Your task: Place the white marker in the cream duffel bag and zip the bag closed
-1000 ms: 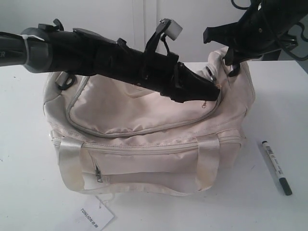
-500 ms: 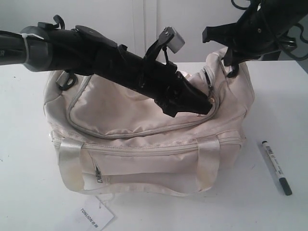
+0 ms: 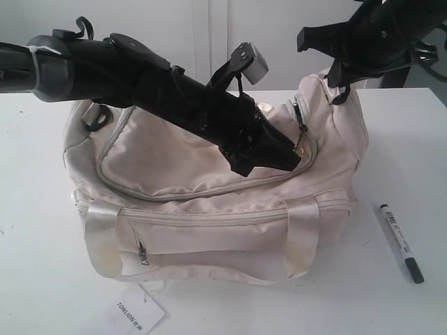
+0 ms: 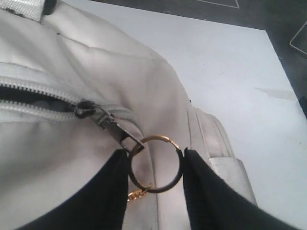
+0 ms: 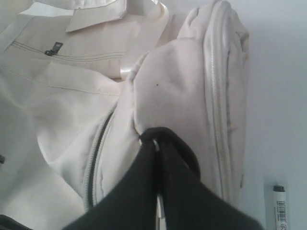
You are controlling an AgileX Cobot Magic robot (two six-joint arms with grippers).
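Observation:
The cream duffel bag (image 3: pixel 209 174) lies on the white table (image 3: pixel 35 279). My left gripper (image 3: pixel 297 155) reaches across the bag's top. It is shut on the gold ring zipper pull (image 4: pixel 156 163), which sits between my left gripper's (image 4: pixel 156 153) two black fingers, both touching it. Behind the slider (image 4: pixel 103 117) the zipper gapes on dark lining. At the bag's far right end my right gripper (image 3: pixel 340 82) is shut on the black end ring (image 5: pixel 192 155) and holds that end up. The white marker (image 3: pixel 401 241) with a dark cap lies on the table right of the bag (image 5: pixel 279 206).
A white "TONLION" tag (image 3: pixel 136 314) lies on the table in front of the bag. Shiny webbing handles (image 3: pixel 101 241) hang down the bag's front side over a small zipped pocket (image 3: pixel 143 252). A wall stands behind the table.
My left gripper has moved down and to the left along the curved zipper with the ring pull, and a gap has opened at the zipper's right end. The right gripper has risen slightly.

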